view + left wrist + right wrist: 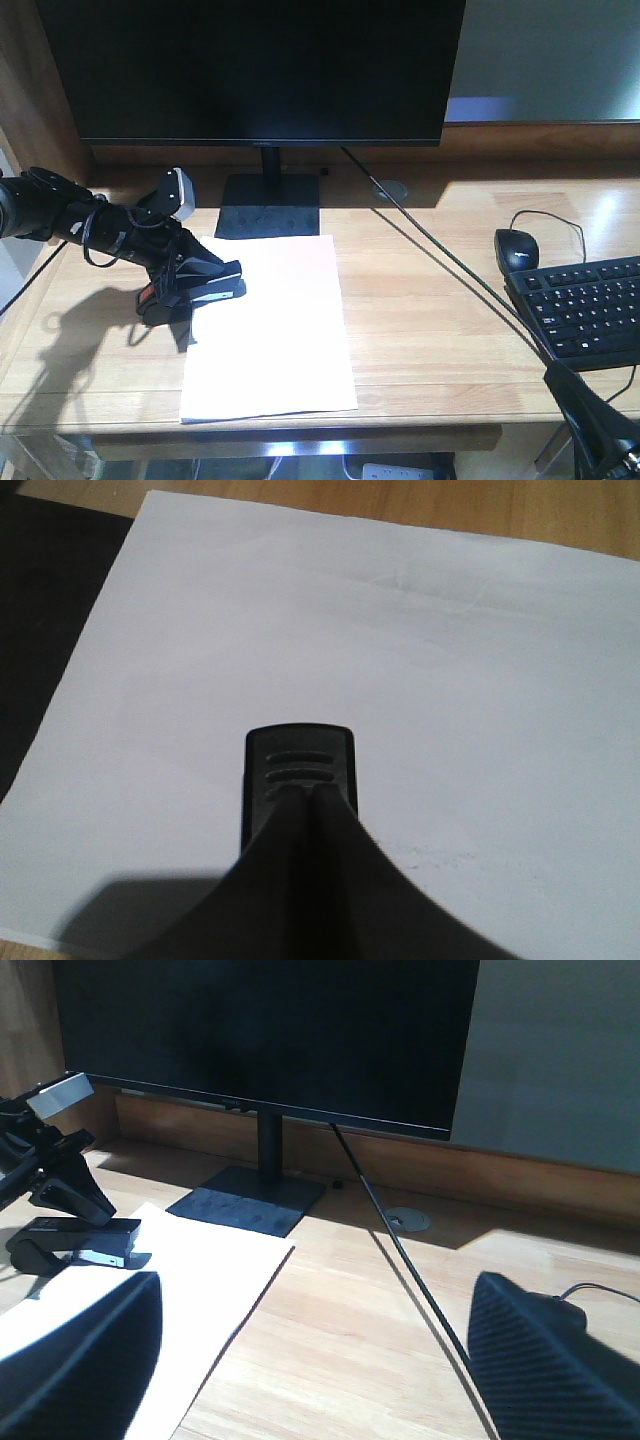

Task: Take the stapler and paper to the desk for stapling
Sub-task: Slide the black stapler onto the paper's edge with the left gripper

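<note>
The white paper [275, 340] lies flat on the light-wood desk [430, 320], in front of the monitor stand. The black stapler [200, 293] with its orange end patch sits across the paper's left edge. My left gripper [212, 270] reaches in from the left, and its fingers [300, 880] are shut against each other and rest on top of the stapler [300, 760], over the paper [420, 650]. In the right wrist view my right gripper [315, 1360] hangs open over bare desk, right of the paper [200, 1280]; nothing is between its fingers. The stapler [75, 1245] shows at far left.
A large black monitor [260, 70] on a flat stand [268, 205] fills the back. A thin black cable [440, 255] runs diagonally across the desk past a grommet [390, 189]. A black mouse [516, 247] and keyboard [585, 305] lie at the right.
</note>
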Controlling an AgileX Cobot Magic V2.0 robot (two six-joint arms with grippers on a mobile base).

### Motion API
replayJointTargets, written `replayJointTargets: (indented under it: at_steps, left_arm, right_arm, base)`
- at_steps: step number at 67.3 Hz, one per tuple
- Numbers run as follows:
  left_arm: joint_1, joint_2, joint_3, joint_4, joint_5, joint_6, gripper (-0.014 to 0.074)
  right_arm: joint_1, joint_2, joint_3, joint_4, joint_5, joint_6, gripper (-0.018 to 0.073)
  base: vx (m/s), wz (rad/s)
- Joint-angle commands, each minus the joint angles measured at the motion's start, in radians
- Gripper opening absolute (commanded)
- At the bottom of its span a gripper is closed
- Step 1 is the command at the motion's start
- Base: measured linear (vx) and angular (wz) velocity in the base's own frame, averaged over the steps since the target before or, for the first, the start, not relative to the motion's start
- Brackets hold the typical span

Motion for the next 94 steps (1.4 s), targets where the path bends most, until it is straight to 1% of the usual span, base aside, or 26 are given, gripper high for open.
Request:
replayJointTargets:
  at_steps: [1,10,34,50,94]
  left_arm:
    - [-0.009,-0.032,-0.013,0.030,0.004,-0.031,-0.0006]
    - [-0.009,-0.032,-0.013,0.045,-0.017,-0.065,-0.0006]
    - [-0.009,-0.022,-0.013,0.054,-0.014,-0.066,-0.0006]
    - [-0.019,-0.021,-0.013,0.149,-0.020,-0.111,-0.0006]
    - [-0.019,-0.021,-0.013,0.147,-0.020,-0.118,-0.0006]
  right_arm:
    - [-0.004,0.006,-0.028,-0.051,0.017,-0.005,0.0588]
    - [-0.004,0.006,-0.028,-0.051,0.017,-0.005,0.0588]
    - [-0.004,0.006,-0.028,-0.051,0.017,-0.005,0.0588]
    - [-0.004,0.006,-0.028,-0.051,0.017,-0.005,0.0588]
    - [-0.004,0.006,-0.028,-0.051,0.017,-0.005,0.0588]
  base:
    - [0.00,0.00]
    - [0.00,0.00]
    - [0.00,0.00]
    - [0.00,0.00]
    - [0.00,0.00]
